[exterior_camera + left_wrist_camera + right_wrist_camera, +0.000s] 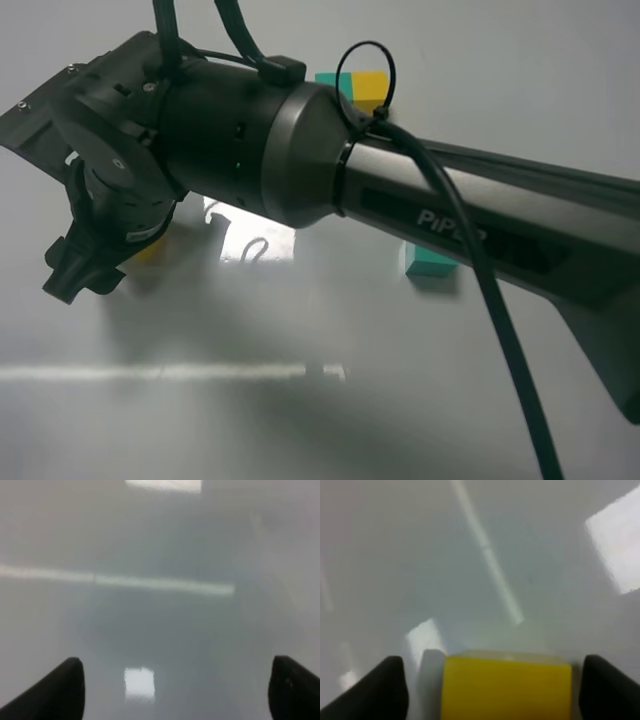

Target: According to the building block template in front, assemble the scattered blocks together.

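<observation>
The template (364, 88), a teal-and-yellow bar, lies at the back of the table, partly hidden behind my right arm. The loose teal cube (430, 263) sits right of centre, half hidden by the arm. Only a sliver of the loose yellow cube (152, 250) shows at the left in the high view. My right gripper (85, 272) reaches across to it. In the right wrist view the yellow cube (506, 689) sits between the spread fingers of the open gripper (495, 692), with gaps on both sides. My left gripper (175, 692) is open and empty over bare table.
My right arm (420, 215) spans the high view from right to left and hides much of the grey table (300, 400). Bright light reflections lie on the glossy surface. The left arm does not show in the high view.
</observation>
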Motion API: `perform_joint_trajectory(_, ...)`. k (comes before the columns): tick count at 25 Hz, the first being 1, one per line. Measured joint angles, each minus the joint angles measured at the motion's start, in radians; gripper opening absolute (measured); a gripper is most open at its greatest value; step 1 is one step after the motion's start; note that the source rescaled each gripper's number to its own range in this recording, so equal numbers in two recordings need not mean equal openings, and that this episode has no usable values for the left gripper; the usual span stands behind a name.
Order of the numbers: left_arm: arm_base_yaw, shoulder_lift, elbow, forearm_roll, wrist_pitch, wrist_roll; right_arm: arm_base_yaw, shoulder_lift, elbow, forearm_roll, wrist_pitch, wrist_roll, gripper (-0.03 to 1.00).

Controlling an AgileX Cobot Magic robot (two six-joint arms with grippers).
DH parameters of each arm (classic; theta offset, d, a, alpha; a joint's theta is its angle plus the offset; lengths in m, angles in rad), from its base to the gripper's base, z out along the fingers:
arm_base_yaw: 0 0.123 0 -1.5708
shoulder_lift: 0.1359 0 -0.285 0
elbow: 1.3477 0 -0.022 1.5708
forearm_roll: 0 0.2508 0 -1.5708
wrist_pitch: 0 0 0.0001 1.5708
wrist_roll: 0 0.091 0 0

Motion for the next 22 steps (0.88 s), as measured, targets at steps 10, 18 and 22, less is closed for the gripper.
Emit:
perform_joint_trajectory(10, 0.000, 0.000, 0.000, 0.000, 0.000, -0.001, 0.000, -0.018, 0.000, 0.004, 0.016, -0.044, 0.00)
perform_joint_trajectory(18, 0.000, 0.000, 0.000, 0.000, 0.000, -0.001, 0.001, -0.193, 0.000, 0.103, 0.187, -0.336, 0.00)
perform_joint_trajectory(22, 0.000, 0.000, 0.000, 0.000, 0.000, -0.001, 0.000, -0.261, 0.002, 0.116, 0.331, -0.468, 0.00)
